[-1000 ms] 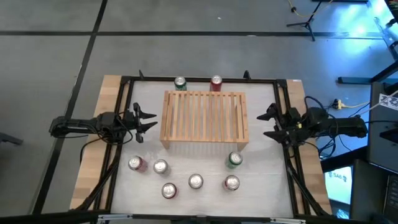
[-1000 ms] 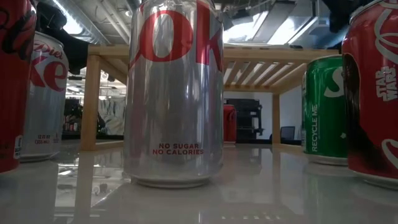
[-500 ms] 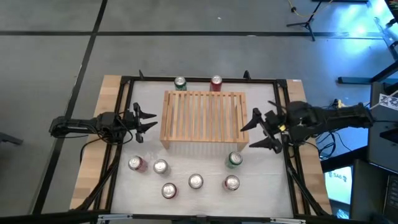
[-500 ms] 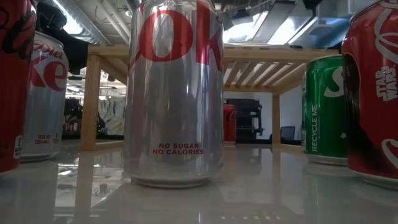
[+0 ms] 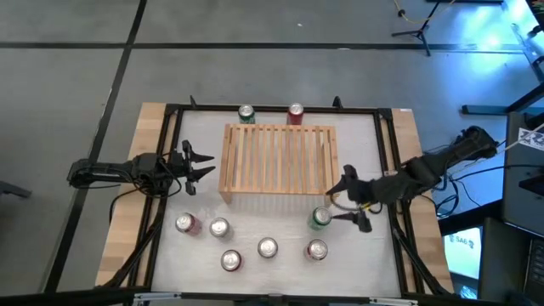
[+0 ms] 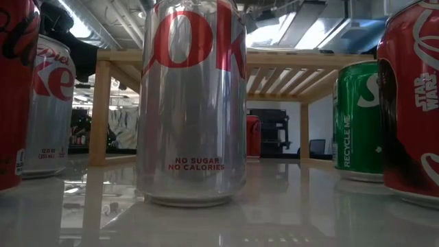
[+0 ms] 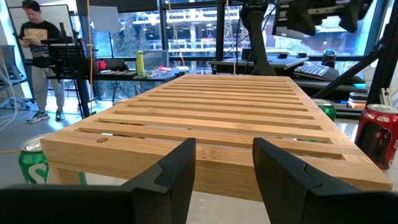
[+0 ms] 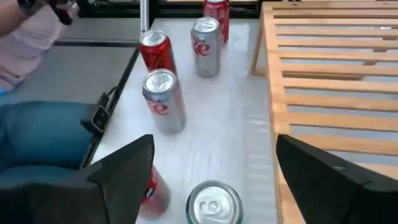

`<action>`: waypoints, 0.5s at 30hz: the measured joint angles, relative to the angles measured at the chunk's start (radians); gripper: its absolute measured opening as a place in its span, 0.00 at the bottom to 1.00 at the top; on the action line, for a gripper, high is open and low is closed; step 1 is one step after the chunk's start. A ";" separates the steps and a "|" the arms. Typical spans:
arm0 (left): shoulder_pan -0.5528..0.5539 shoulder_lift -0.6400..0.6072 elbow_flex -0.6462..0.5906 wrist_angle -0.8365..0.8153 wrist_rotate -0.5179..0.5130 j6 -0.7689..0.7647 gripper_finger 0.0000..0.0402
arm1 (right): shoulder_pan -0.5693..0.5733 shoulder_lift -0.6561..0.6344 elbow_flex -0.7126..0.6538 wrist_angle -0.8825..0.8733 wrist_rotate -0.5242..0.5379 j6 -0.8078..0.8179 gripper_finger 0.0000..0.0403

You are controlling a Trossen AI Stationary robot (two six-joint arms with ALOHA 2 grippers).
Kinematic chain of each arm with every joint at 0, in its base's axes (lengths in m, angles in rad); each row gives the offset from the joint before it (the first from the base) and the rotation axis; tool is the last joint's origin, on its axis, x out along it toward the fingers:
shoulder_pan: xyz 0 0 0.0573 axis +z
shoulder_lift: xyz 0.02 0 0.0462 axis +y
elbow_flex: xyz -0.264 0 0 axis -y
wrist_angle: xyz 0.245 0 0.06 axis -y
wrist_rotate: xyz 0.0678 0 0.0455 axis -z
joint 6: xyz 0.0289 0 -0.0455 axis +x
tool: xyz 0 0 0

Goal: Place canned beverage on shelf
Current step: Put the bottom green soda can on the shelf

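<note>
1. The table (image 5: 374, 255) is white-topped with a dark frame around it.
2. The shelf (image 5: 280, 161) stands empty in the table's middle, a slatted rack of light wood.
3. The left arm waits at the table's left edge; the left gripper (image 5: 200, 167) is partly open and holding nothing, facing the shelf's end.
4. The right gripper (image 5: 350, 206) hangs over the table just beside the green can (image 5: 320, 218), jaws spread and holding nothing.
5. That green can stands by the shelf's front right corner.
6. Five more cans stand in front of the shelf, among them a silver can (image 5: 268, 248).
7. A green-topped can (image 5: 246, 113) and a red can (image 5: 295, 113) stand behind the shelf.
</note>
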 joint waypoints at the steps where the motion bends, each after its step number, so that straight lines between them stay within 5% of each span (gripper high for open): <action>1: 0.000 0.000 0.000 0.000 0.000 0.000 0.38 | 0.014 0.012 0.000 -0.001 0.007 0.000 0.82; 15: 0.000 0.000 0.000 0.000 0.000 0.000 0.38 | 0.090 0.186 0.000 -0.131 0.095 0.082 0.82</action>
